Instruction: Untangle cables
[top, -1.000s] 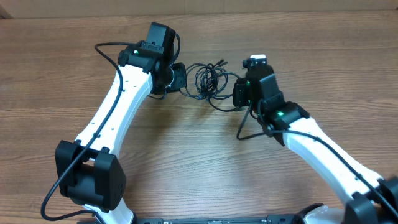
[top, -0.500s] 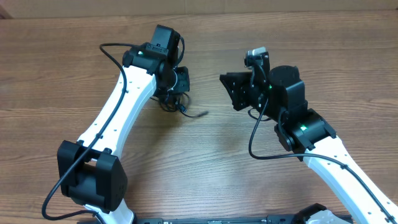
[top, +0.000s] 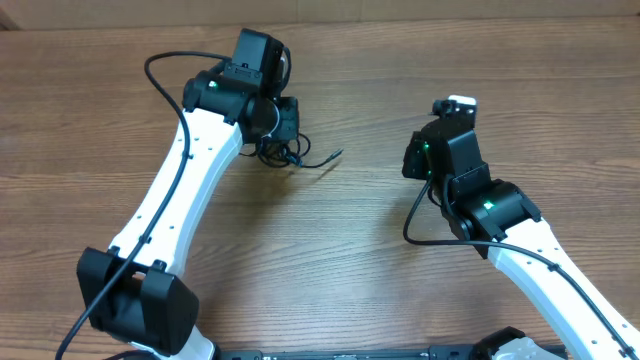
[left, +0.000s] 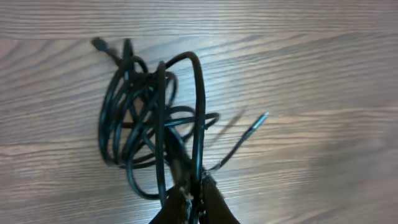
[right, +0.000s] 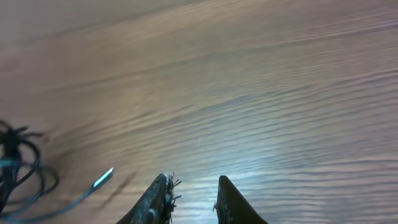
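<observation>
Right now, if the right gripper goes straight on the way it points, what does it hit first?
Likely just bare table. In its wrist view nothing lies ahead of the right gripper; the cables and a loose plug end sit off to the left. Depth is unclear.

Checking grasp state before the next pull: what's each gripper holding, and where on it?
Left gripper pinches the cables by a few mid-length strands at the bundle's edge, not by a plug. Right gripper holds nothing, jaws slightly apart.

Even bright light; cables (left: 200, 118) crisp in left wrist view, right blurred.
</observation>
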